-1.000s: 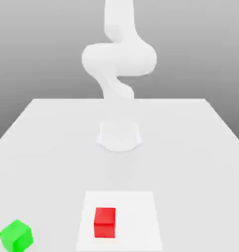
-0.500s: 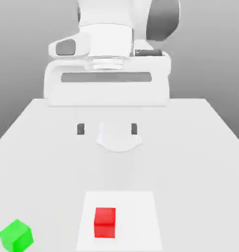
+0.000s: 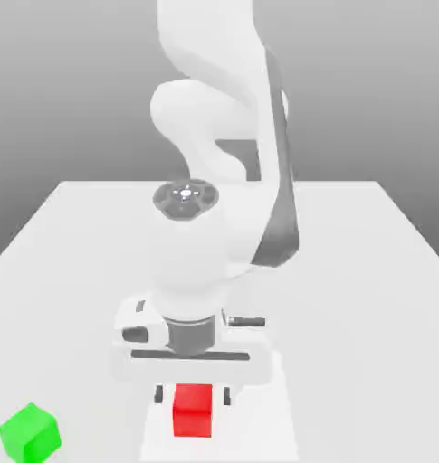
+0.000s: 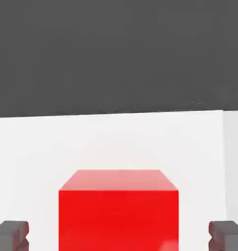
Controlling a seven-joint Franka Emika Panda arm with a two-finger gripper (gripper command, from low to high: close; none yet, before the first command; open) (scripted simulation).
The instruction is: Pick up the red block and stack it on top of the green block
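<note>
The red block (image 3: 193, 412) rests on a white square patch (image 3: 259, 425) near the table's front edge. My gripper (image 3: 193, 395) hangs just above it, open, one finger on each side of the block's width. In the hand view the red block (image 4: 119, 211) sits close and centred, with the dark fingertips (image 4: 12, 233) wide apart on either side and not touching it. The green block (image 3: 29, 433) lies on the table at the exterior view's far left front, well apart from the gripper.
The white table (image 3: 367, 262) stretches back behind the arm. The arm's own bulk stands over the table's middle, directly behind the red block.
The hand has dropped from high over the table's middle down and forward to just above the red block. Both blocks have stayed where they were.
</note>
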